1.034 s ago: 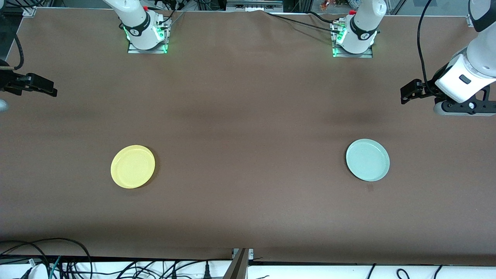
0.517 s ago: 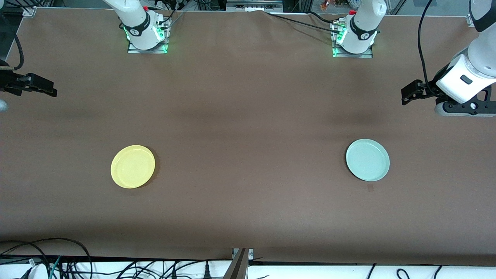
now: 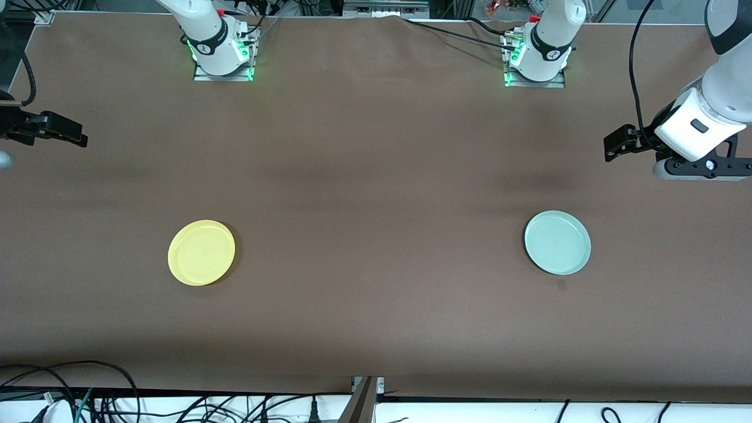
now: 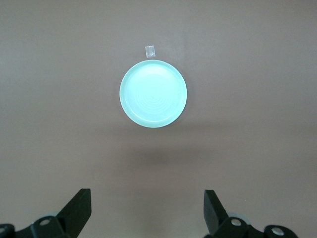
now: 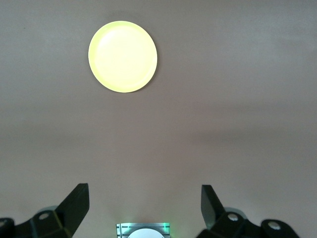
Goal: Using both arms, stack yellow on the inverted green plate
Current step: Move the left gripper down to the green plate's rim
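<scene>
The yellow plate (image 3: 201, 252) lies flat on the brown table toward the right arm's end, and it also shows in the right wrist view (image 5: 123, 56). The pale green plate (image 3: 557, 242) lies upside down toward the left arm's end, and it also shows in the left wrist view (image 4: 153, 93). My left gripper (image 3: 612, 149) hangs open and empty in the air at the table's end, well clear of the green plate, as the left wrist view (image 4: 146, 196) shows. My right gripper (image 3: 77, 137) hangs open and empty at the other end, as the right wrist view (image 5: 144, 192) shows.
A small clear square of tape (image 3: 561, 284) lies on the table just nearer the front camera than the green plate. The two arm bases (image 3: 222, 53) (image 3: 537, 56) stand along the edge farthest from the front camera. Cables hang off the near edge.
The left arm's wrist has shifted slightly, with its gripper still open. The right arm and both plates have not moved.
</scene>
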